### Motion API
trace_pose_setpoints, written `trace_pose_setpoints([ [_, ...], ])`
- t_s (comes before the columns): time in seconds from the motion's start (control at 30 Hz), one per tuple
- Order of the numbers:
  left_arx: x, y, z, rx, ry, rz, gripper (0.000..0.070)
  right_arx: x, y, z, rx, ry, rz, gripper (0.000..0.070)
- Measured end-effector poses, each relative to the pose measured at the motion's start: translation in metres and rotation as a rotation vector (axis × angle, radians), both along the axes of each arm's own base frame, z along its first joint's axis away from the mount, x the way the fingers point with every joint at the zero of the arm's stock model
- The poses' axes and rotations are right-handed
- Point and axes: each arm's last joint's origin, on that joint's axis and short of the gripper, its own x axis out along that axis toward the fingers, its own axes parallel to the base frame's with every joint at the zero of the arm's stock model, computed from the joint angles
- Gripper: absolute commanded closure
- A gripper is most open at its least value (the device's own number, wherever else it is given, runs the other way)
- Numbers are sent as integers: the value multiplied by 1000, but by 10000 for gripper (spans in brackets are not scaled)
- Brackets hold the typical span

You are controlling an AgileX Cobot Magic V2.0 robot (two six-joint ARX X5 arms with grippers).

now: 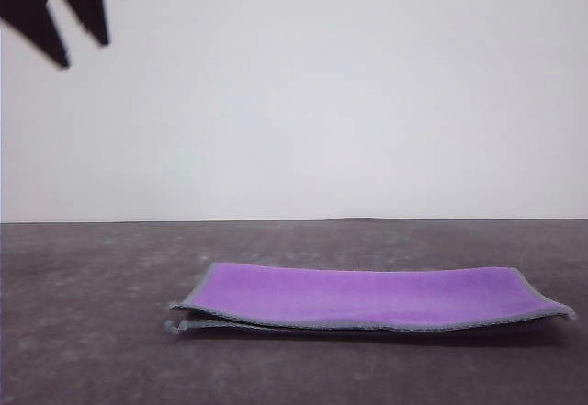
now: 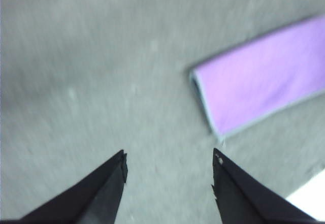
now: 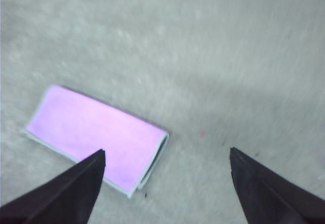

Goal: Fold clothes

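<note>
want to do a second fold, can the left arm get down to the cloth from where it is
Probably yes. The left gripper hangs open above bare table, and the folded cloth lies flat with nothing between them.

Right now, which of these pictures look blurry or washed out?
Front view: fairly sharp, folded purple cloth in soft, even light. Left wrist view: smeared, the table blurred, open left pincer dark. Right wrist view: pale, overexposed and soft, open right pincer nearly silhouetted.

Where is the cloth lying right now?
The cloth lies folded, purple face up, on the grey table, right of centre in the front view, untouched by either open gripper.
</note>
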Motion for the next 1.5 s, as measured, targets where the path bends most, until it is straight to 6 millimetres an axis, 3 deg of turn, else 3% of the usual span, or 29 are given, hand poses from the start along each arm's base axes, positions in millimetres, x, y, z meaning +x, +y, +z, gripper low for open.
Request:
trace_pose_setpoints([
  [0.3,-37,10,-28,-13,6,33,378,49,2,-117,238,295,46,209],
  [0.63,-34,9,-24,-36,-61,39,379,89,9,-185,364,616,58,209],
  [0.77,-33,9,-23,-38,-68,39,379,97,15,-197,415,635,102,210],
  [1.5,-32,8,-23,-43,-85,40,379,104,26,-211,403,690,82,223],
])
